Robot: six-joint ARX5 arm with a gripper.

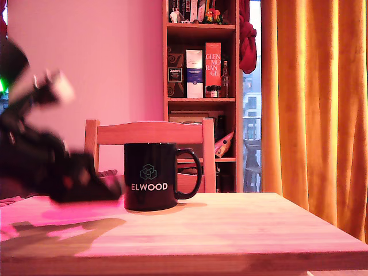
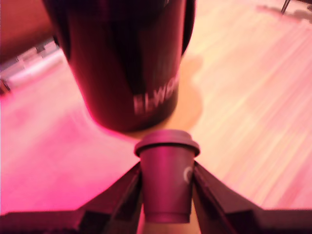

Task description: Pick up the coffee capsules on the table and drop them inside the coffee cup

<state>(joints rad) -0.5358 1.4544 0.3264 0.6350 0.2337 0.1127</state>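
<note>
In the wrist view the capsule (image 2: 167, 180) stands upright, rim on top, clamped between my gripper's (image 2: 167, 171) two dark fingers (image 2: 127, 191). It looks pinkish in this light. Just ahead of it is the glossy black mug (image 2: 124, 63) with white lettering. In the exterior view the arm is a dark blur on the left, and my gripper (image 1: 112, 188) sits low over the wooden table (image 1: 230, 230), close beside the left side of the ELWOOD mug (image 1: 150, 175). The mug's handle points to the exterior view's right. The capsule is lost in the blur there.
A wooden chair (image 1: 149, 133) stands right behind the mug. A bookshelf (image 1: 201, 69) and an orange curtain (image 1: 310, 98) are farther back. Bare tabletop (image 2: 253, 97) stretches in front of the mug and to its right in the exterior view.
</note>
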